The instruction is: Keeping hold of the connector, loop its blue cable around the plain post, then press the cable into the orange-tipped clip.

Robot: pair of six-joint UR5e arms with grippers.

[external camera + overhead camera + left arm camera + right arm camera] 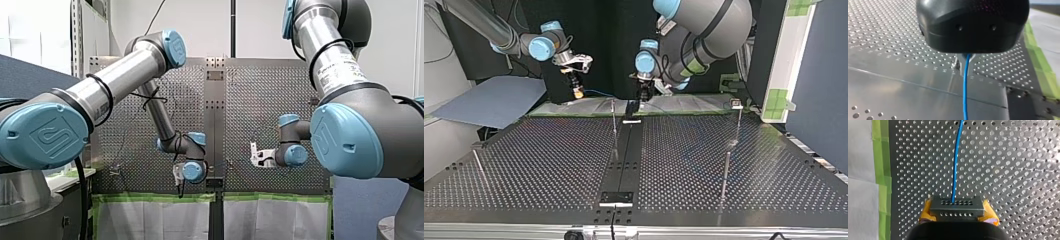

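- At the top view's left, my right end effector [578, 90] hangs near the far edge of the perforated desk [549, 165]. In the right wrist view its yellow pads [927, 208] are pressed on the grey connector [956, 207].
- The blue cable [955, 170] leaves the connector and runs ahead over the desk.
- A thin upright post [614, 127] stands near the middle.
- The cable comes out from under my left end effector [965, 60]. I cannot tell if it pinches.

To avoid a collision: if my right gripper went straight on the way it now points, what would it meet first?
Probably the perforated table, near its green tape. The right gripper, shut on the connector, points at it; only the blue cable runs ahead. The distance is unclear.
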